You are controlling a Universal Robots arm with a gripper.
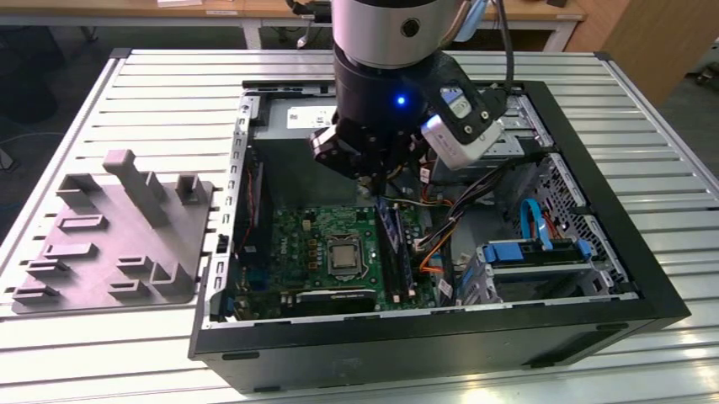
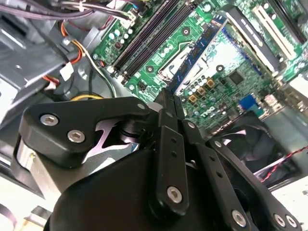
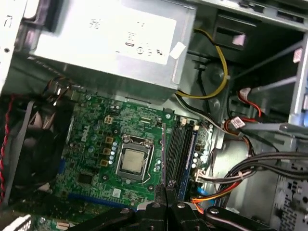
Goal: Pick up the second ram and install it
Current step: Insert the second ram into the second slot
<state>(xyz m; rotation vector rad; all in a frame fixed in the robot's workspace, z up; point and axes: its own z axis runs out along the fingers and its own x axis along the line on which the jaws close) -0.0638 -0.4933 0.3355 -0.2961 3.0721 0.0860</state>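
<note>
My gripper point(image 1: 376, 178) hangs inside the open computer case point(image 1: 629, 278), over the green motherboard point(image 1: 295, 231). It is shut on the second ram point(image 2: 199, 50), a thin dark bluish board with black chips that reaches from the fingertips point(image 2: 166, 103) out over the board. In the first wrist view the second ram point(image 3: 163, 154) shows edge-on as a narrow line, running from the gripper point(image 3: 166, 190) between the processor socket point(image 3: 132, 161) and the black slot rails point(image 3: 177, 149). It sits close beside the rails; I cannot tell whether it touches a slot.
A grey parts fixture point(image 1: 113, 236) lies on the slatted table at the exterior view's left. Inside the case are the power supply point(image 3: 110, 38), bundles of cables point(image 3: 240, 178), a fan point(image 3: 29, 144) and a blue drive bracket point(image 1: 540, 251).
</note>
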